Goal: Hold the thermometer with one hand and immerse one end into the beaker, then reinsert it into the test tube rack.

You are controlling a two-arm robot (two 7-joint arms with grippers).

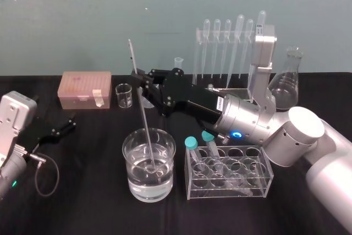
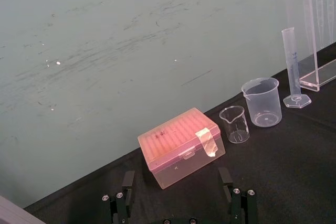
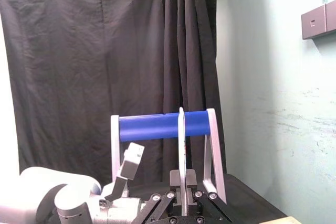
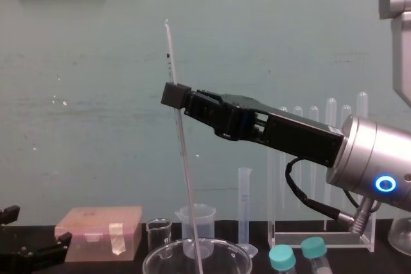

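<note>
Black tabletop (image 1: 82, 202), thermometer (image 1: 145, 116) in right claw (image 1: 137, 79), tip in water beaker (image 1: 127, 160)

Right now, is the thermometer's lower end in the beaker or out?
In: the thermometer, tilted, jaws of the right gripper shut on it, runs below the beaker rim, tip underwater.
</note>
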